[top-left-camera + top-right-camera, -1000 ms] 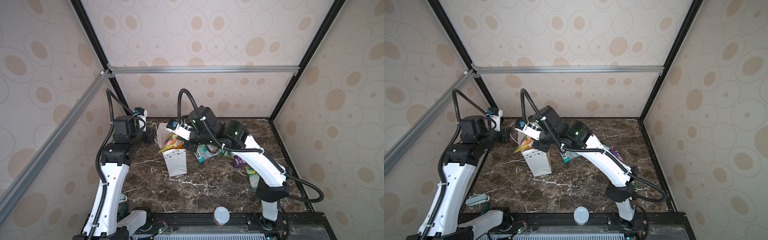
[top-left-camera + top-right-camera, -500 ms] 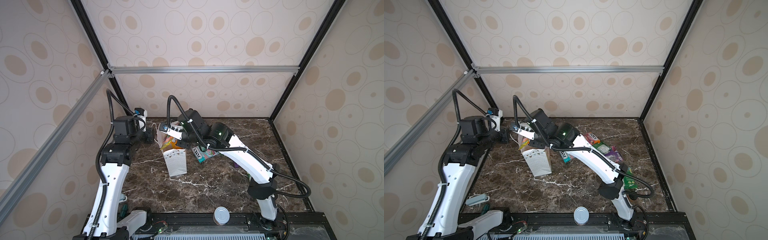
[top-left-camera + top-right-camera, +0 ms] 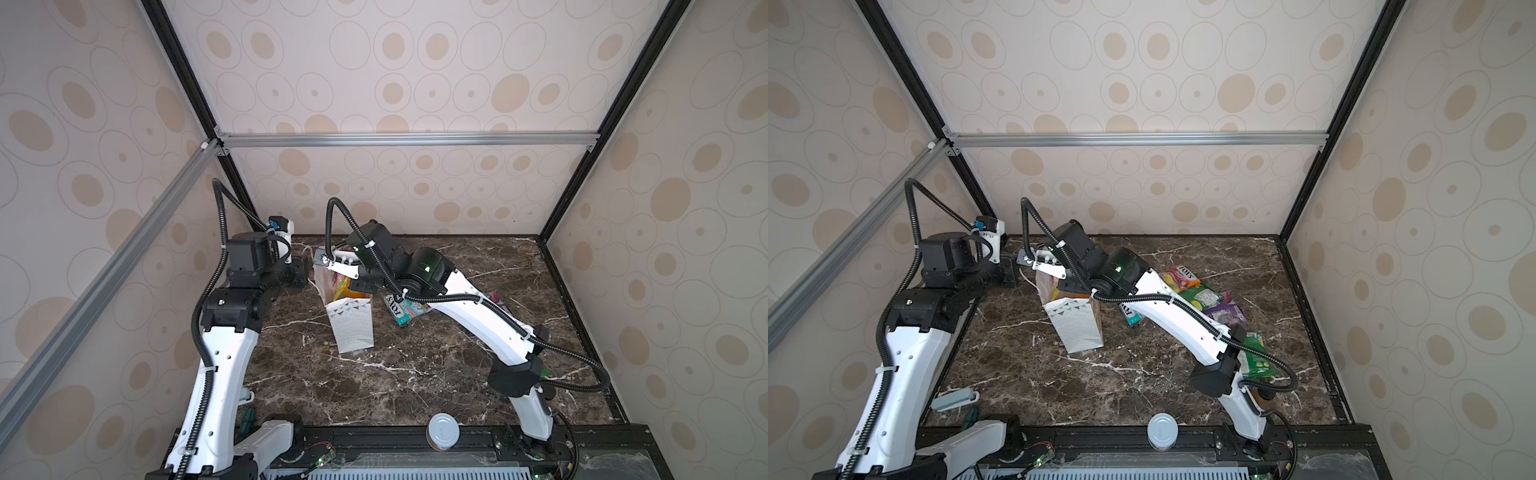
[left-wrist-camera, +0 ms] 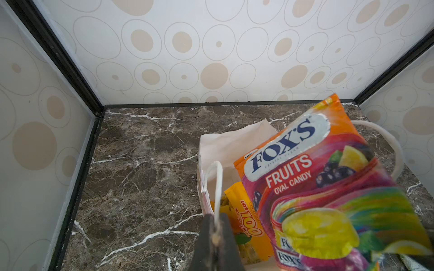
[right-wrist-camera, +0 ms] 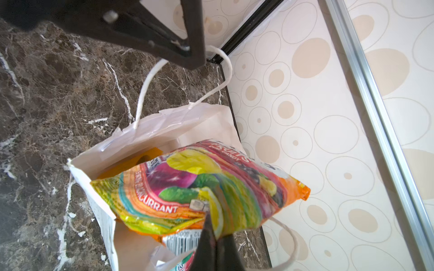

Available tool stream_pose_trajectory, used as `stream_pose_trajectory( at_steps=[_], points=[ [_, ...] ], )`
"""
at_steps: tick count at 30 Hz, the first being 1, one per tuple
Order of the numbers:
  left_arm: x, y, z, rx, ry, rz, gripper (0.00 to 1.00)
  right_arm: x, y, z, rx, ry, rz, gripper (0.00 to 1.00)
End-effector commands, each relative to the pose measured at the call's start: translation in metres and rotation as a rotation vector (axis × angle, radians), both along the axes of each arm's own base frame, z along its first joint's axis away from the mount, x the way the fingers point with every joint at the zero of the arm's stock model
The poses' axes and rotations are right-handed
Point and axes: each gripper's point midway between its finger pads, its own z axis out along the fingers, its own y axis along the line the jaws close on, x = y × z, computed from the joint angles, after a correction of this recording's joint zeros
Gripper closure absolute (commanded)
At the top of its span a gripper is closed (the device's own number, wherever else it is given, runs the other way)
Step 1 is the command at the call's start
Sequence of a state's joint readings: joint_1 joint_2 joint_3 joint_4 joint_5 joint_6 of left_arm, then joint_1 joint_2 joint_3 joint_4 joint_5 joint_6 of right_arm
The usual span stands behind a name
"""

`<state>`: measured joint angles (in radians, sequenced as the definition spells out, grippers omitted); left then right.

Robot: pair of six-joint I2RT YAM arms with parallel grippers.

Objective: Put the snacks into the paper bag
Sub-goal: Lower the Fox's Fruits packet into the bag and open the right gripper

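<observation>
Risk of a snag: the FOX'S packet (image 5: 199,187) sits crosswise over the mouth of the paper bag (image 3: 351,328), clamped in the right gripper (image 5: 211,225). Released so, it may catch the rim. The left gripper (image 4: 215,226) pinches one cord handle (image 4: 219,183). The paper bag apparently leans; a slipped handle could topple it.

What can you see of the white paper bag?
The paper bag is white, creased paper with a triangle band near its rim and fine dots below. It stands open on the marble table, one cord handle pinched in the shut left gripper. A yellow packet sits inside; the right gripper holds a Fox's packet over its mouth.
</observation>
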<state>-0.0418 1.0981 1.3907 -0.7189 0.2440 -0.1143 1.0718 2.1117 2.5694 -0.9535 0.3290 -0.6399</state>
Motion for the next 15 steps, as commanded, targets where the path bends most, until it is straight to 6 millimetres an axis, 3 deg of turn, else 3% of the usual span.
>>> stream_pose_trajectory(
  at_steps=[1, 15],
  points=[
    [-0.004, -0.001, 0.009, 0.023, -0.040, -0.016, 1.00, 0.009, -0.002, 0.010, -0.012, -0.072, -0.027, 1.00],
    [-0.004, -0.003, 0.011, 0.015, -0.044, -0.027, 1.00, 0.022, -0.015, -0.012, -0.159, -0.135, -0.094, 1.00]
  ],
)
